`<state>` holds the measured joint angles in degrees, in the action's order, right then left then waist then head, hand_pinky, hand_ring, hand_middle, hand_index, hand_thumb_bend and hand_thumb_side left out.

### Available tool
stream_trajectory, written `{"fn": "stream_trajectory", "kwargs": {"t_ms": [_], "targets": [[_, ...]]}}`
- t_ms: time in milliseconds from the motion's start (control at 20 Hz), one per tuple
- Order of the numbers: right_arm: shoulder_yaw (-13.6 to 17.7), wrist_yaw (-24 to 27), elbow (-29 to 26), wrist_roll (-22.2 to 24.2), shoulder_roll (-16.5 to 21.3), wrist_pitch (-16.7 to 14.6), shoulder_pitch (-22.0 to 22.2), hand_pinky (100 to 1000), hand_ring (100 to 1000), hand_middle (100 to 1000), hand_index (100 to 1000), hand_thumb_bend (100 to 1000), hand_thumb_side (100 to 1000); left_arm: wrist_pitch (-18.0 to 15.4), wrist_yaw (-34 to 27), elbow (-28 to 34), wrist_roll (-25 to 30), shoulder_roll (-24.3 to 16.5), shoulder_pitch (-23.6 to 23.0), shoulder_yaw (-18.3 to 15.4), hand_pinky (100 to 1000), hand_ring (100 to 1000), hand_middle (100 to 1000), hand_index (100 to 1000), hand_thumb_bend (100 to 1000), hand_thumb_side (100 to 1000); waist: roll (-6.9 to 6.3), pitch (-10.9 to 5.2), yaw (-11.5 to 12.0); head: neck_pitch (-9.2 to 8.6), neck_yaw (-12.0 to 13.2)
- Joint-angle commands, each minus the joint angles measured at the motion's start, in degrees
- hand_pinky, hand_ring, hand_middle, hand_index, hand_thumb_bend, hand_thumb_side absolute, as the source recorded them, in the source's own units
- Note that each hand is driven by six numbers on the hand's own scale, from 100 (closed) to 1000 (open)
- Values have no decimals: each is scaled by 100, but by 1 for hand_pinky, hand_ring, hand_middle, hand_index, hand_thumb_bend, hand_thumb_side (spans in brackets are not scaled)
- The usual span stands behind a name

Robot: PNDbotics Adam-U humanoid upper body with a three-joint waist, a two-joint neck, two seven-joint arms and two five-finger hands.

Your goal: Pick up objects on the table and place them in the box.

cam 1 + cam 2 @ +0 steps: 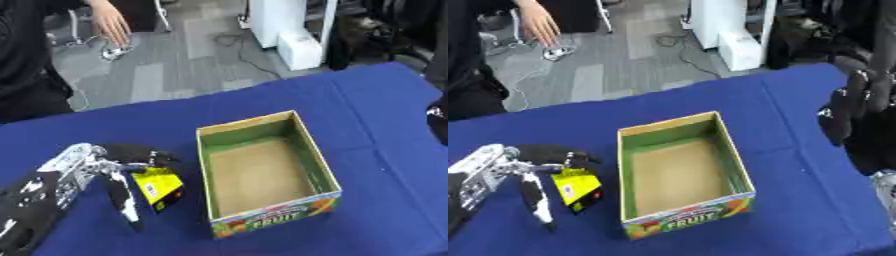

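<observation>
An open cardboard box with green inner walls and "FRUIT" printed on its front stands in the middle of the blue table; only its bare brown floor shows inside. Just left of it, a small yellow and black packet rests on the cloth. My left hand comes in from the lower left and reaches over the packet's top edge, with one finger stretched down beside it. My right hand shows as a dark shape at the right edge, away from the box.
The blue cloth covers the whole table, whose far edge runs diagonally. Beyond it are grey floor, cables and a white unit. A person stands at the far left, one hand hanging over the floor.
</observation>
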<state>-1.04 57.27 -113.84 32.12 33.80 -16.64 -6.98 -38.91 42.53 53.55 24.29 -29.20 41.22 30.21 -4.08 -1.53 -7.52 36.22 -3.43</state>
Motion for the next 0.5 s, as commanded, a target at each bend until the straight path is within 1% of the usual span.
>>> {"fn": "stream_trajectory", "kwargs": {"t_ms": [50, 100, 150, 200, 250, 300, 350, 450, 500], "targets": [[41, 15, -75, -4, 94, 22, -93, 150, 312, 392, 501, 100, 1000, -1306, 121, 11, 1321, -74, 170, -96, 1000, 1000, 1000, 945, 720, 428, 18, -43, -4, -61, 64], [41, 15, -75, -4, 94, 23, -94, 150, 312, 392, 501, 100, 1000, -1306, 147, 2, 1326, -71, 178, -99, 1000, 1000, 1000, 944, 742, 443, 18, -43, -4, -61, 65], [42, 15, -75, -4, 95, 23, -94, 150, 312, 392, 501, 100, 1000, -1306, 169, -5, 1327, -69, 185, -102, 1000, 1000, 1000, 950, 655, 388, 18, -44, -4, -61, 66], [42, 16, -75, -4, 95, 23, -94, 150, 312, 392, 501, 100, 1000, -1306, 188, -11, 1323, -67, 190, -106, 1000, 1000, 1000, 950, 655, 388, 17, -44, -4, -61, 69], [43, 16, -75, -4, 95, 23, -94, 150, 312, 392, 501, 100, 1000, -1306, 204, -17, 1318, -65, 194, -108, 1000, 1000, 1000, 953, 587, 355, 17, -44, -5, -62, 71], [43, 16, -75, -4, 96, 23, -94, 150, 312, 392, 501, 100, 1000, -1306, 213, -24, 1309, -61, 196, -109, 1000, 1000, 1000, 953, 587, 355, 17, -44, -5, -62, 74], [43, 16, -75, -4, 96, 22, -94, 150, 312, 392, 501, 100, 1000, -1306, 220, -30, 1297, -58, 199, -111, 1000, 988, 1000, 951, 427, 301, 17, -44, -5, -62, 76], [44, 15, -75, -4, 97, 21, -92, 150, 312, 392, 501, 100, 1000, -1306, 213, -33, 1242, -54, 204, -114, 1000, 978, 1000, 957, 304, 267, 17, -44, -3, -62, 81], [44, 14, -75, -3, 97, 19, -91, 150, 312, 392, 501, 100, 1000, -1306, 206, -37, 1217, -51, 204, -113, 1000, 969, 1000, 958, 269, 254, 18, -44, -1, -62, 83]]}}
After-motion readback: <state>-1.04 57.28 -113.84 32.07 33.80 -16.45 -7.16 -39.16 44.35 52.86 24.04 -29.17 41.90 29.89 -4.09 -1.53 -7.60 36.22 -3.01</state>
